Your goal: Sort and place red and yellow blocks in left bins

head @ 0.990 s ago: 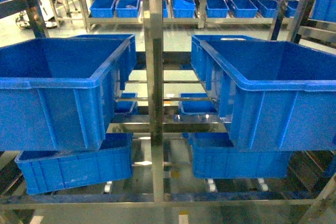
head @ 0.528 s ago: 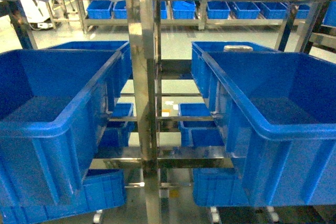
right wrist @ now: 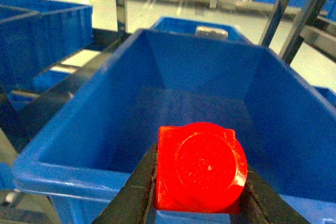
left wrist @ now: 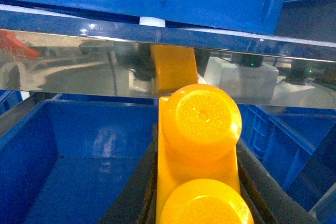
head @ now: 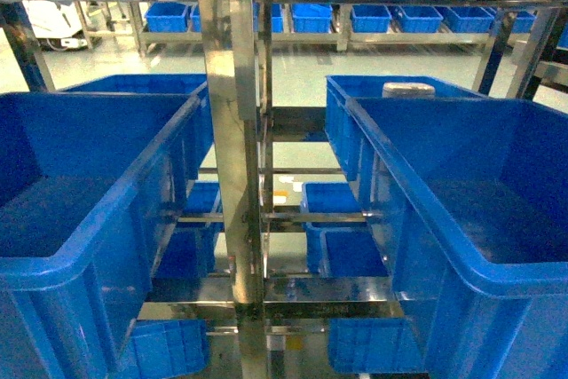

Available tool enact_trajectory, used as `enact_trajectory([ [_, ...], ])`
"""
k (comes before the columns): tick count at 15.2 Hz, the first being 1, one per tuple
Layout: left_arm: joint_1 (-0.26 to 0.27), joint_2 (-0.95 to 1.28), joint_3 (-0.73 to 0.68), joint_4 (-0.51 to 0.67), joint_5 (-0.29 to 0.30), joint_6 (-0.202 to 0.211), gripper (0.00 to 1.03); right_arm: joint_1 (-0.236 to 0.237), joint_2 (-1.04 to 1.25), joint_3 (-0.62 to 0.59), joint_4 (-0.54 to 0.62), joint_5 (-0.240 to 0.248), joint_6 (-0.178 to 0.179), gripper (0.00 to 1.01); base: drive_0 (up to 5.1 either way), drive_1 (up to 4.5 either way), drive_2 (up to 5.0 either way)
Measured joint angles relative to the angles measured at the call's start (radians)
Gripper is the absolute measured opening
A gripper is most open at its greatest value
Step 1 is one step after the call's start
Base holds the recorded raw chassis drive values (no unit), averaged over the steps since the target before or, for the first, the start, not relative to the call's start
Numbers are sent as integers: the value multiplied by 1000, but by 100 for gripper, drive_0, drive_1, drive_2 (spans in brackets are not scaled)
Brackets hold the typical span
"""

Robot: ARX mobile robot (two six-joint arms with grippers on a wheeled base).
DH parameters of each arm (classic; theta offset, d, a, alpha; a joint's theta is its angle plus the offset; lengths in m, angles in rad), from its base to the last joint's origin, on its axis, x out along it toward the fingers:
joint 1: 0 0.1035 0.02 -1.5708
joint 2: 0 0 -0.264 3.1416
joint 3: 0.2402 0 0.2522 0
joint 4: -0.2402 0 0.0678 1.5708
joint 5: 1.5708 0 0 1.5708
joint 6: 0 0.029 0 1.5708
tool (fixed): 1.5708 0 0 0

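Observation:
In the left wrist view the long orange-yellow block [left wrist: 195, 129] with two round studs sits between the black fingers of my left gripper [left wrist: 197, 148], which is shut on it. It hangs just before a shiny steel rail [left wrist: 79, 61], above a lower blue bin [left wrist: 79, 177]. In the right wrist view my right gripper [right wrist: 201, 169] is shut on the red block [right wrist: 199, 163], held over the near rim of a deep blue bin [right wrist: 73, 169] whose visible inside is bare. The head view shows the big left bin [head: 98, 246] and right bin [head: 470, 264]; neither gripper appears there.
A steel upright post [head: 232, 175] stands between the two big crates, with cross rails and smaller blue crates [head: 342, 219] behind and below. A white object [head: 408, 89] lies in the far right crate. More blue crates line the back shelves [head: 373, 17].
The head camera has moved closer to the rack and higher. The two big crates loom larger and I look down into them. The post has shifted left in view.

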Motion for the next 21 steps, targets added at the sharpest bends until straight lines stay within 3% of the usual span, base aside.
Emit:
enact_trajectory([
  [2, 0, -1, 0, -1, 0, 0, 27, -40, 173, 41, 79, -31, -23, 28, 0, 0, 0],
  [5, 0, -1, 0, -1, 0, 0, 27, -79, 401, 193, 172, -87, -63, 28, 0, 0, 0],
  [12, 0, -1, 0, -1, 0, 0, 27, -103, 784, 604, 37, -134, -93, 28, 0, 0, 0],
  [15, 0, -1, 0, -2, 0, 0, 27, -118, 963, 811, -77, -157, -89, 30, 0, 0, 0],
  [17, 0, -1, 0, -1, 0, 0, 27, -138, 1019, 887, -124, -156, -89, 51, 0, 0, 0],
  [21, 0, -1, 0, -1, 0, 0, 27, -164, 1015, 883, -107, -158, -62, 95, 0, 0, 0],
])
